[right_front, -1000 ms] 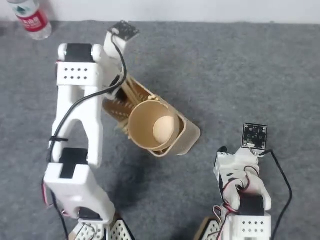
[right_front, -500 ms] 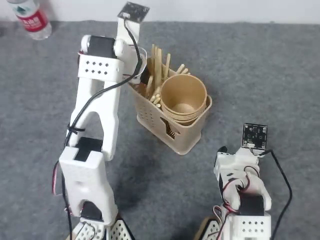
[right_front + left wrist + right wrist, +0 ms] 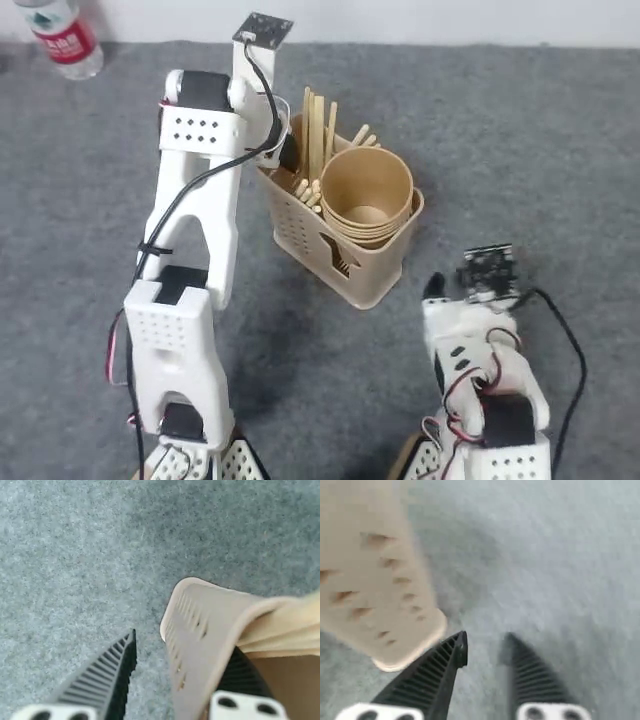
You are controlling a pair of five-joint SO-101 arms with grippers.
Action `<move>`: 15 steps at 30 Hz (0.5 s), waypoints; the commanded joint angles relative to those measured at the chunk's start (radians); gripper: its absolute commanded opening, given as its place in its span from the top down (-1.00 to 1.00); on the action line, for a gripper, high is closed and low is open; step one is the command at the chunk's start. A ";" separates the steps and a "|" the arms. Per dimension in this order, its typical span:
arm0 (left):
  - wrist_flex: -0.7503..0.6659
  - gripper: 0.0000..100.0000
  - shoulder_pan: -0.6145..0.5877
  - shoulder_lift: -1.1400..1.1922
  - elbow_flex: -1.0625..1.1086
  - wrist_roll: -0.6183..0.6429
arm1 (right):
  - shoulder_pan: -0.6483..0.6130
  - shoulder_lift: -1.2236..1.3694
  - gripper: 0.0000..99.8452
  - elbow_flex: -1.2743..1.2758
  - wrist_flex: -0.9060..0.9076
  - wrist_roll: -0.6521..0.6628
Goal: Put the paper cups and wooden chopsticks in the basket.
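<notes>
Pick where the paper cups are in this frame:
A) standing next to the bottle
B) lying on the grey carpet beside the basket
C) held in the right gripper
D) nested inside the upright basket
D: the high view shows the paper cups nested inside the upright basket, with the wooden chopsticks standing beside them in it.

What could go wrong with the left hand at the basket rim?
1. The left hand straddles the basket wall, one finger inside; withdrawing sideways could snag and tip it, spilling the paper cups and wooden chopsticks.
2. The chopsticks stick up loose beside that hand; a brush might knock some out.
3. The closing right hand sits near the basket's corner and could nudge it.
</notes>
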 commanded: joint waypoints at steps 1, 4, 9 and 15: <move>0.031 0.57 -0.031 -0.011 -0.038 -0.041 | -0.122 0.007 0.98 -0.069 0.002 0.029; 0.031 0.57 -0.049 -0.003 -0.036 -0.044 | -0.239 0.007 0.98 -0.114 0.039 0.028; 0.029 0.57 -0.069 0.000 -0.036 -0.044 | -0.400 0.008 0.99 -0.129 0.045 0.032; 0.025 0.57 -0.044 0.000 -0.036 -0.046 | -0.432 0.008 0.99 -0.130 0.068 0.054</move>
